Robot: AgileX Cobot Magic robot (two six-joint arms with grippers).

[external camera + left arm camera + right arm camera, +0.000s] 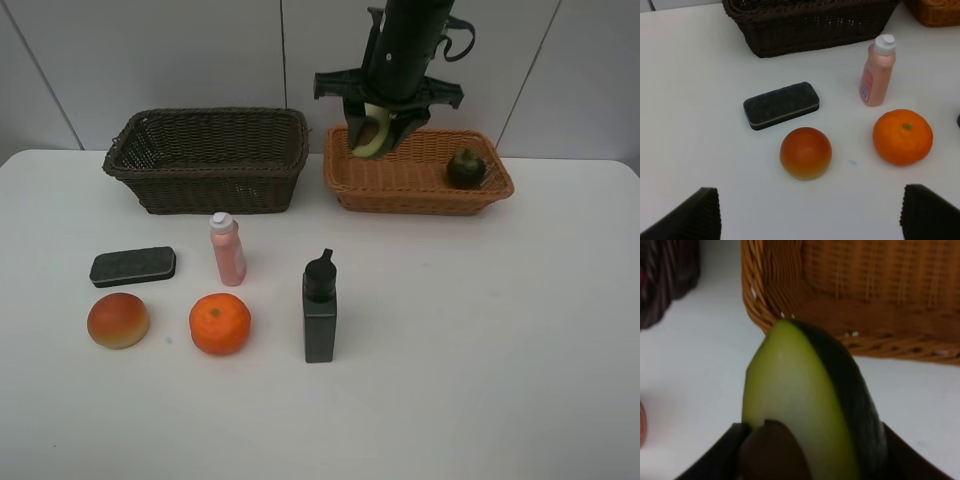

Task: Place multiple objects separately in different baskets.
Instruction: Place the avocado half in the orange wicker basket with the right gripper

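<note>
Sorting is judged to be at an early stage. Only the dark mangosteen (465, 168) is seen lying inside the light basket (420, 192), toward its right end. The halved avocado (367, 137) is clamped in the right pincer (376, 135) above that basket's left end and has not yet been let go. Something red can be made out inside the dark basket (205, 187) (its floor is partly hidden by the near wall).

Five items are left on the bench (480, 360), all set apart from one another: the eraser (132, 266), the pink bottle (227, 252), the peach-coloured fruit (118, 320), the orange (220, 323) and the black bottle (320, 315). No marker is seen.

The right arm is held almost upright at the back of the scene, with its pincer pointed down. In the right wrist view the avocado's pale cut face is shown, with the basket's corner rim just beyond it. The left pincer (810, 215) is spread wide and empty, hung over the bench near the peach-coloured fruit.
</note>
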